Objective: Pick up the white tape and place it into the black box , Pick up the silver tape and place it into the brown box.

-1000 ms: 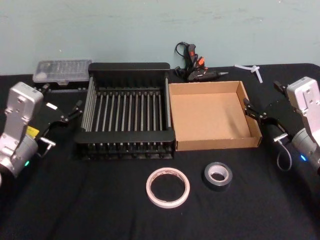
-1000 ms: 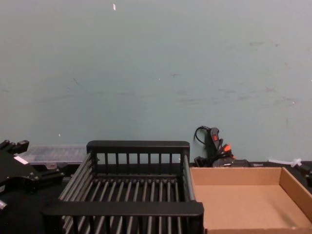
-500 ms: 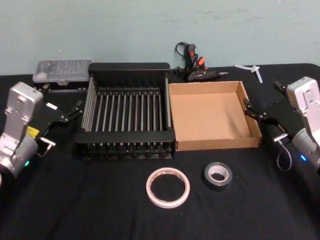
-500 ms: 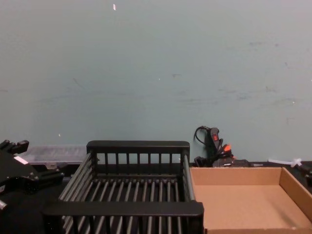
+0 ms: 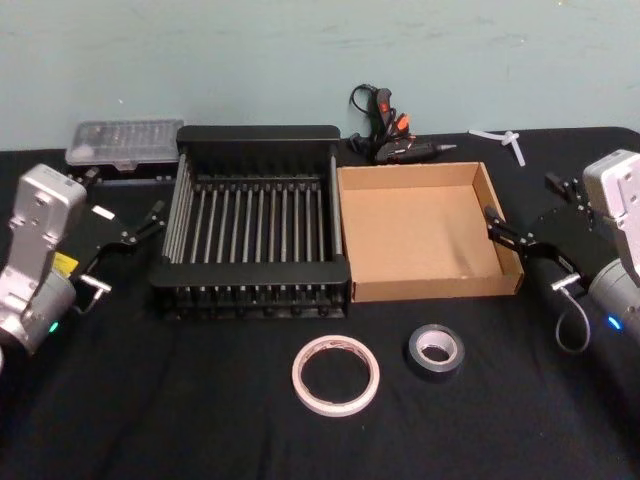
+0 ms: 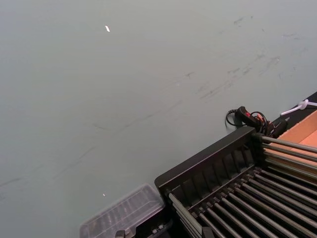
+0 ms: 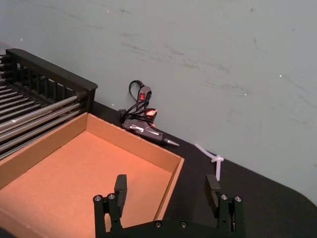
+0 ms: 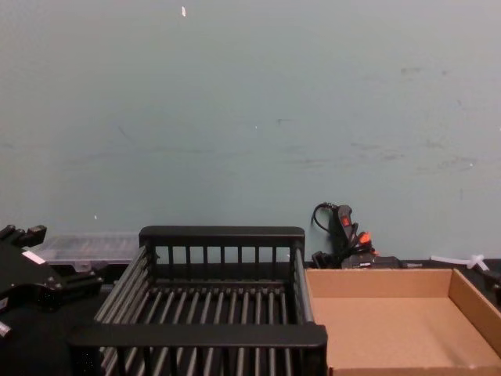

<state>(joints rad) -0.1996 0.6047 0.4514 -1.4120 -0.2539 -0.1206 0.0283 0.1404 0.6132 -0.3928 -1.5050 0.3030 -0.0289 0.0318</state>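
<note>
A clear plastic case (image 5: 124, 143), a black glue gun (image 5: 392, 138) and a white zip tie (image 5: 500, 139) lie along the table's (image 5: 180, 400) far edge.

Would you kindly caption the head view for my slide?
White tape and silver tape lie before the black box and brown box, grippers flanking.

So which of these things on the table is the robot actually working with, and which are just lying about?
Part of the job:
- white tape, lying in front of the boxes
- silver tape, beside it
- black box
- brown box

Just lying about:
- glue gun behind the boxes
- clear plastic case at the back left
- white cable tie at the back right
</note>
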